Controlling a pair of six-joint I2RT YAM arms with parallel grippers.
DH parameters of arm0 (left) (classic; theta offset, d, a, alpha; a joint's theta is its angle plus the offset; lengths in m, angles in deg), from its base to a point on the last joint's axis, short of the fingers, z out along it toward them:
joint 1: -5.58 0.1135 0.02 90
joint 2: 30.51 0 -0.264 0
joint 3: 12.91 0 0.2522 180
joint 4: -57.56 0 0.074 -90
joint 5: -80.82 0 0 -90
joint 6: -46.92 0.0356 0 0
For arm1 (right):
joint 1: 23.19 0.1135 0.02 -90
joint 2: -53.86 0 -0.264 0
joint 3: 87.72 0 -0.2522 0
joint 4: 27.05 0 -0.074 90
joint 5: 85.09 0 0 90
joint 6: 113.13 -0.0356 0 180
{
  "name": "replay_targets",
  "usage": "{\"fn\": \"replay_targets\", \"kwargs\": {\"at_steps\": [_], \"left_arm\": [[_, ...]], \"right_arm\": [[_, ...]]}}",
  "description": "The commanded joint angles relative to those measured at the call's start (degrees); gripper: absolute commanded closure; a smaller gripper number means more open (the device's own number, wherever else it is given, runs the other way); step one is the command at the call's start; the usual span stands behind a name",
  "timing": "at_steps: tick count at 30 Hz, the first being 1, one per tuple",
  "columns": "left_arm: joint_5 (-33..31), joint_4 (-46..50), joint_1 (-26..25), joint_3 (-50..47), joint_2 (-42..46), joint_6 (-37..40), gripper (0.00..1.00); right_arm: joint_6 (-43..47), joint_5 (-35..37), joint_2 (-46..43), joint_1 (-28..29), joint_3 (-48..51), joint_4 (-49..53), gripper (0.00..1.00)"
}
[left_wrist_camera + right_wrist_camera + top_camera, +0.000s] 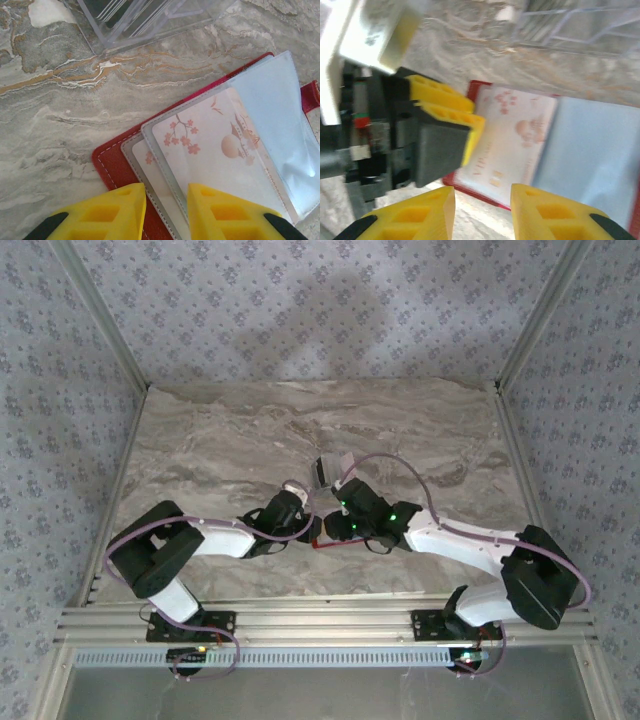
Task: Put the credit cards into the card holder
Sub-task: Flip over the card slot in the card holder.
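- Left wrist view: the left gripper (165,192) had its yellow fingers a little apart, astride the near edge of a clear sleeve. I could not tell whether they were pinching that sleeve.
- Just beyond the tips lay the card holder (112,160), a red wallet opened flat on the marble table (60,100). A cherry-blossom card (210,145) was already inside one sleeve, and a second pale card peeked from the sleeve beneath.
- A loose blue-grey sleeve (280,110) fanned out to the right, empty as far as could be seen.
- Farther off sat a clear plastic box (150,20) with more credit cards (107,10) standing on edge inside.
- Right wrist view: the right gripper (482,200) stood partly open with nothing between its fingers. It was over the holder's red rim, close to the left gripper.
- The cards looked light, stiff and slick, and were probably best taken by a short edge.
- The sleeves looked soft and floppy. One gripper would likely need to hold a sleeve mouth open by its edge while the other slid a card in.
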Motion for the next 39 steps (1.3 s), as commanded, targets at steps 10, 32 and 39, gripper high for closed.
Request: {"fn": "replay_targets", "kwargs": {"at_steps": [10, 32, 39], "left_arm": [[1.34, 4.62, 0.23, -1.1, -2.48, -0.77, 0.71], [1.16, 4.52, 0.26, -1.91, -1.86, -0.5, 0.71], [1.08, 4.36, 0.25, -2.05, -1.72, -0.49, 0.71]], "right_arm": [[-0.07, 8.23, 8.64, -6.66, -4.91, 4.93, 0.53], [2.0, 3.07, 16.02, -9.2, -7.1, -1.21, 0.56], [2.74, -0.85, 11.97, -9.81, -4.51, -2.84, 0.59]]}}
